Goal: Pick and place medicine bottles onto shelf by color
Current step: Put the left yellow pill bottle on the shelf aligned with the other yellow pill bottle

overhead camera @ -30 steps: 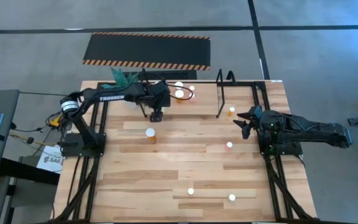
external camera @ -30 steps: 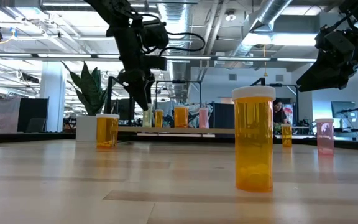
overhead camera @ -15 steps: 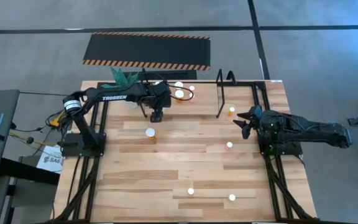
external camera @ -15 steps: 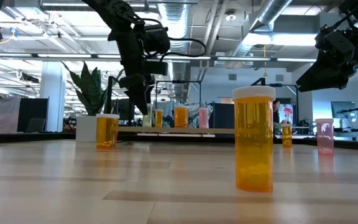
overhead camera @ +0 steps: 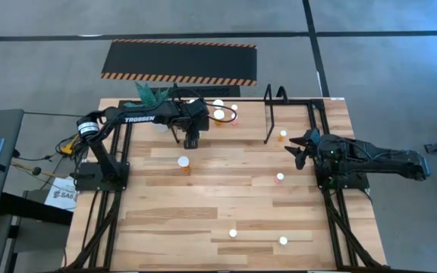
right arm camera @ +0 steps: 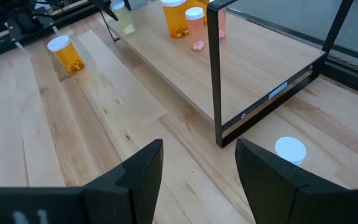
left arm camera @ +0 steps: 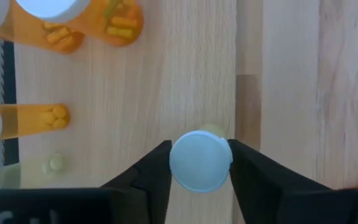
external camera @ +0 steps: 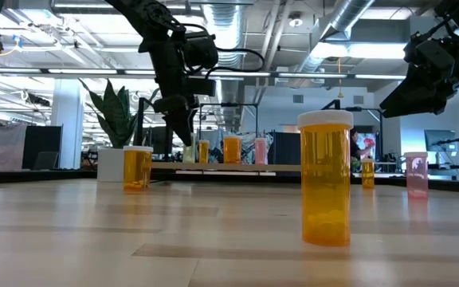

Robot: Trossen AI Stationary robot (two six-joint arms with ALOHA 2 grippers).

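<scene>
My left gripper [overhead camera: 191, 141] points steeply down over the shelf [overhead camera: 249, 125], a light wooden board between black hoop uprights, and is shut on a small pale yellow medicine bottle [external camera: 188, 151] with a white cap. The bottle stands upright on the board near its left end. More medicine bottles stand on the shelf behind it: orange ones [left arm camera: 107, 22] and two pink ones [right arm camera: 196, 25]. Others stand on the table: orange [overhead camera: 183, 163], pink [overhead camera: 280, 178], and two near the front [overhead camera: 233, 233]. My right gripper [right arm camera: 199, 149] waits open at the table's right side, holding nothing. My left gripper pinches the white cap [left arm camera: 200, 160] of the pale yellow bottle between its two fingers, one on each side of the round cap. The fingers [left arm camera: 157, 171] come from above, pointing steeply down. The bottle stands upright with its bottom on the shelf board.
A green plant in a white pot [overhead camera: 152, 95] stands at the shelf's left end. A black hazard-striped mat [overhead camera: 179, 61] lies on the floor beyond the table. A small orange bottle [overhead camera: 282, 135] stands just right of the shelf's right upright [overhead camera: 268, 121], near my right gripper.
My left gripper has stayed in place over the shelf, and its fingers have shut onto the pale yellow bottle's cap. The bottle stands where it stood.
</scene>
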